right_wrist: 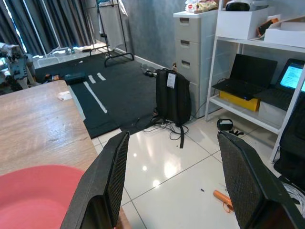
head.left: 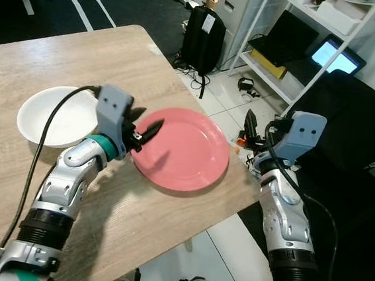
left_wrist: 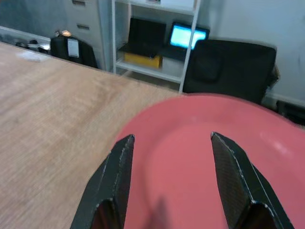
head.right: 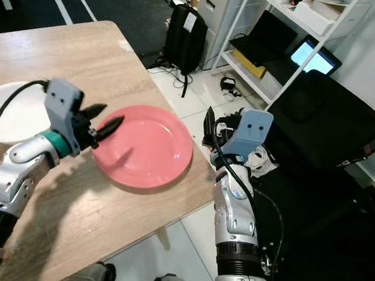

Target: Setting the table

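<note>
Left gripper (head.left: 147, 130) open over near rim of pink plate (head.left: 186, 154), plate directly ahead; right gripper (right_wrist: 174, 183) open, off table edge, farther.

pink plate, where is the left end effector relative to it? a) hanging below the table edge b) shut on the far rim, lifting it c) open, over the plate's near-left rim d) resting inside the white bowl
c: the left end effector has its fingers spread and empty over the rim of the pink plate on the side toward the white bowl, and the plate lies flat on the table.
</note>
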Controlling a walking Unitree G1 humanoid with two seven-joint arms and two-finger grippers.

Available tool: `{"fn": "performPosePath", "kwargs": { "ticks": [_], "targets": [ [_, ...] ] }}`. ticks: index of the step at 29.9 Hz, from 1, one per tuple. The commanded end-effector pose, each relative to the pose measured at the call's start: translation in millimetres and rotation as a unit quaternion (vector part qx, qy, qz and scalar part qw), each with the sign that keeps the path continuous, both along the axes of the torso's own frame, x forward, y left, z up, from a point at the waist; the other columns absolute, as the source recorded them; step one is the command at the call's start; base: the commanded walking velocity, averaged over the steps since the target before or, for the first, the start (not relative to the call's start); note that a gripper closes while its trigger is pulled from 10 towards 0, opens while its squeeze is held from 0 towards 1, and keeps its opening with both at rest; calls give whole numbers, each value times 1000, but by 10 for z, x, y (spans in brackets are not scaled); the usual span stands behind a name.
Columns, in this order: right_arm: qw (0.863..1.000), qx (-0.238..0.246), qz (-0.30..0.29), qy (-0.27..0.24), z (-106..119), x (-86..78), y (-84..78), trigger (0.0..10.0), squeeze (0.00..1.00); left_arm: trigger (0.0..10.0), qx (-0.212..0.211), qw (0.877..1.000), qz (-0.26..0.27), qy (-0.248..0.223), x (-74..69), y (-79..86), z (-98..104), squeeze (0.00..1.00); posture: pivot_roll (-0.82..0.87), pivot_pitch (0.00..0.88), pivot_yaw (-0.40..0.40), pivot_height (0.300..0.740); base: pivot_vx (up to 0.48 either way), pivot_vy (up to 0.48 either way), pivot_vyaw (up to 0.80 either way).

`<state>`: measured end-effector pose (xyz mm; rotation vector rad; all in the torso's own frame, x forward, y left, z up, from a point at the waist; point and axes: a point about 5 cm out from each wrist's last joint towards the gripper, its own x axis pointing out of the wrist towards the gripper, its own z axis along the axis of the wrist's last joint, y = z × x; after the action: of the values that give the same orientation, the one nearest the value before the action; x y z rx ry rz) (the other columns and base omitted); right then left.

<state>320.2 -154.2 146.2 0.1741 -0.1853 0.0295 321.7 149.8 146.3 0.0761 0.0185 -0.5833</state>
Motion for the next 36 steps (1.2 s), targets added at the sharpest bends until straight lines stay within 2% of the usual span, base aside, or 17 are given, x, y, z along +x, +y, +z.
{"fn": "performPosePath", "kwargs": {
  "ticks": [1,5,8,11,13,14,15,18,19,21,23,29,31,32,33,35,36],
  "targets": [
    [1000,9,1,11,-44,-31,-23,10000,0,10000,31,999,-1,24,-19,36,-162,12,82,26,-8,740,0,0,0],
    [1000,19,13,16,-50,-44,2,10000,0,10000,48,998,12,38,-11,115,-304,20,76,30,-6,740,0,0,0],
    [999,34,22,17,-36,-46,20,10000,0,10000,46,998,17,48,-28,136,-367,16,74,33,-6,740,0,0,0],
    [996,79,49,18,1,-55,76,10000,0,10000,32,996,22,76,-96,172,-518,20,76,38,-10,740,0,0,0],
    [996,79,49,18,1,-55,76,10000,0,10000,32,996,22,76,-96,172,-518,20,76,38,-10,740,0,0,0],
    [988,125,92,21,36,-77,185,10000,0,10000,39,993,26,106,-186,206,-693,20,76,41,-14,740,0,0,0],
    [988,125,92,21,36,-77,185,10000,0,10000,39,993,26,106,-186,206,-693,20,76,41,-14,740,0,0,0],
    [973,172,149,22,98,-113,335,10000,0,10000,50,992,28,113,-241,210,-777,16,78,43,-18,740,0,0,0],
    [973,172,149,22,98,-113,335,10000,0,10000,50,992,28,113,-241,210,-777,16,78,43,-18,740,0,0,0],
    [959,194,203,32,119,-157,464,10000,0,10000,50,993,29,107,-231,190,-767,12,81,43,-20,740,0,0,0],
    [952,206,224,39,117,-177,513,10000,0,10000,50,993,27,103,-226,174,-761,12,84,43,-22,740,0,0,0],
    [933,223,275,62,104,-229,544,10000,0,10000,49,994,25,98,-227,163,-759,12,82,40,-23,740,0,0,0],
    [945,187,255,82,-5,-220,502,10000,0,10000,49,994,25,98,-234,168,-764,12,82,36,-25,740,0,0,0],
    [945,187,255,82,-5,-220,502,10000,0,10000,49,994,25,98,-234,168,-764,12,82,36,-25,740,0,0,0],
    [954,172,230,91,-69,-200,451,10000,0,10000,49,994,25,98,-239,170,-769,12,83,36,-26,740,0,0,0],
    [962,170,193,89,-88,-155,363,10000,0,10000,48,994,26,97,-243,173,-774,16,84,35,-29,740,0,0,0],
    [962,170,193,89,-88,-155,363,10000,0,10000,48,994,26,97,-243,173,-774,16,84,35,-29,740,0,0,0]
  ]
}}
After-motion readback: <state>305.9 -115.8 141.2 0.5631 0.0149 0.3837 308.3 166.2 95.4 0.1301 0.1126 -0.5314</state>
